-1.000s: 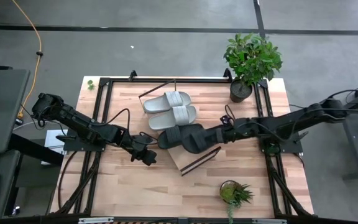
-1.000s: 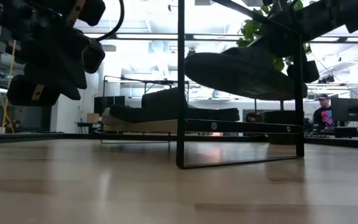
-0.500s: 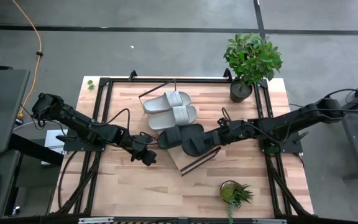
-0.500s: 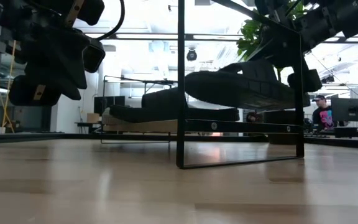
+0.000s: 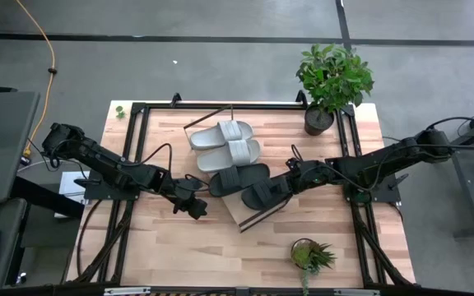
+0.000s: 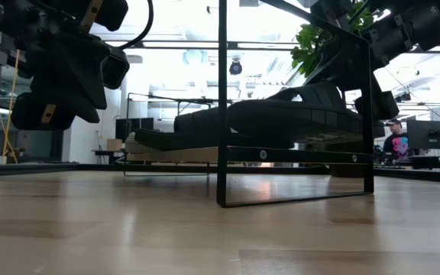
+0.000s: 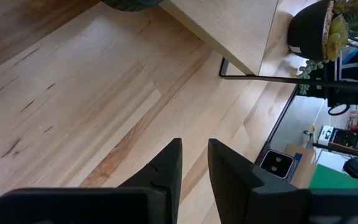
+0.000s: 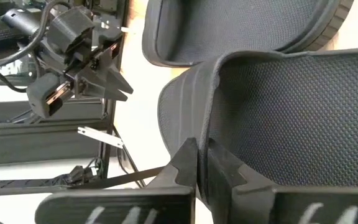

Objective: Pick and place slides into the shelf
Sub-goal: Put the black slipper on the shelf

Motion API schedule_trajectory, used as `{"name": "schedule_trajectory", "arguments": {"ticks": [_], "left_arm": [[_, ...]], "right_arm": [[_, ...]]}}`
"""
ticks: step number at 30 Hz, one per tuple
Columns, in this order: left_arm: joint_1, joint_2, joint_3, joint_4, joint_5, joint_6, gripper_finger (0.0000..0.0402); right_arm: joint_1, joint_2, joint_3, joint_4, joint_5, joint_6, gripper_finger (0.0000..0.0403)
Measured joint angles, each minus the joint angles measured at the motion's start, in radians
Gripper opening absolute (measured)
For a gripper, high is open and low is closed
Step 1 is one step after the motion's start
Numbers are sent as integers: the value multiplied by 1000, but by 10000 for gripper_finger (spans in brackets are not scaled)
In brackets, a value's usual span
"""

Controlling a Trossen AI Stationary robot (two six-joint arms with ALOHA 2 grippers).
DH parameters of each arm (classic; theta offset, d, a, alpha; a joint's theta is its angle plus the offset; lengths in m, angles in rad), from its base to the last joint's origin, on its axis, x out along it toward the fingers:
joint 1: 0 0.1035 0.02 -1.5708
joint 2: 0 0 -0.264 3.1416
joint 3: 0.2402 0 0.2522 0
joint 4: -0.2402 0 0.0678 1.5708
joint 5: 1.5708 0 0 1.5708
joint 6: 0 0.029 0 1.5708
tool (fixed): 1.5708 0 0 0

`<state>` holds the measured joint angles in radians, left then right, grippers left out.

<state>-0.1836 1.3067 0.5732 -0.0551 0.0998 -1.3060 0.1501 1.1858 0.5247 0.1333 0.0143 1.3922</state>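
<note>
Four rubber slides sit at the centre of the high view, all on or over the long light-wood shelf board [image 5: 235,168] with its thin black rod frames, which runs diagonally from upper left to lower right across the wooden counter [image 5: 179,247]. The two light grey open-toe slides [image 5: 227,144] lie side by side on the board's upper part. Just below them lies the first black wide-strap slide [image 5: 235,178], and touching its lower right side is the second black slide [image 5: 263,194], pinched at the edge of its strap by the right pincer [image 5: 290,182], whose fingers are closed tight on the rubber in the right wrist view.

The relation that matters: this held slide stretches away from the right pincer toward the left of the frame, its long axis roughly in line with the reaching arm and close to parallel with its black partner. In the low view its sole [image 6: 296,122] hangs level just above the board, seemingly at or near touching, so letting go looks to be the next call.

The left pincer [image 5: 197,207] hovers over bare counter at centre left, near the shelf's lower edge, fingers a little apart and gripping nothing. The right arm alone is placed to finish.
</note>
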Motion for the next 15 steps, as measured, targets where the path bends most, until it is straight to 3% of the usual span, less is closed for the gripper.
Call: {"name": "schedule_trajectory", "arguments": {"ticks": [15], "left_arm": [[0, 0, 0, 0, 0, 0, 67]], "right_arm": [[-27, 0, 0, -1, -3, 18, 0]]}}
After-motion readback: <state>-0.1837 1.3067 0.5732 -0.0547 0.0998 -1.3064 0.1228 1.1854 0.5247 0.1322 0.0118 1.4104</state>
